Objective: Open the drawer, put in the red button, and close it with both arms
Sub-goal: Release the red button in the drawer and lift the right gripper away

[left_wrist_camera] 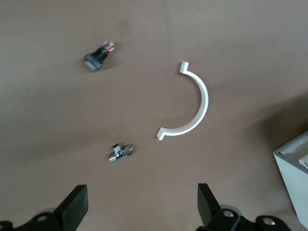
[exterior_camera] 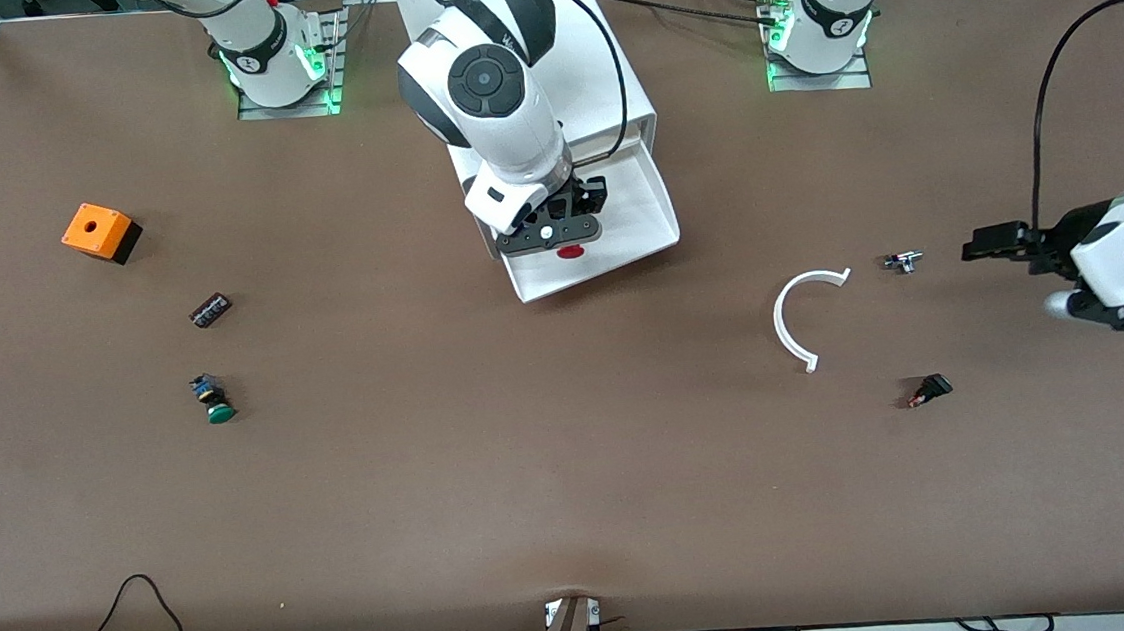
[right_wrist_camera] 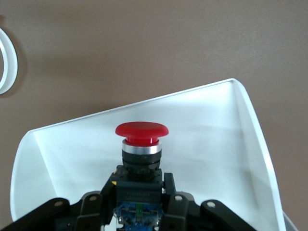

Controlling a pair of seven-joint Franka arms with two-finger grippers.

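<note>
The white cabinet (exterior_camera: 620, 100) stands at the table's back middle. Its uppermost drawer (exterior_camera: 640, 219) is pulled out toward the front camera. My right gripper (exterior_camera: 561, 235) is over the open drawer, shut on the black body of the red button (exterior_camera: 571, 252). In the right wrist view the red button (right_wrist_camera: 141, 130) sits between my fingers (right_wrist_camera: 108, 187), cap pointing away from the wrist, with the drawer's white wall (right_wrist_camera: 216, 120) around it. My left gripper (exterior_camera: 1056, 279) is open and empty over the table at the left arm's end; the left wrist view shows it (left_wrist_camera: 140, 207) with jaws wide apart.
A white curved strip (exterior_camera: 803, 317) (left_wrist_camera: 192, 106), a small metal part (exterior_camera: 904, 261) (left_wrist_camera: 120, 152) and a small black part (exterior_camera: 929, 390) (left_wrist_camera: 98, 55) lie near my left gripper. Toward the right arm's end lie an orange box (exterior_camera: 99, 232), a dark block (exterior_camera: 211, 310) and a green button (exterior_camera: 214, 398).
</note>
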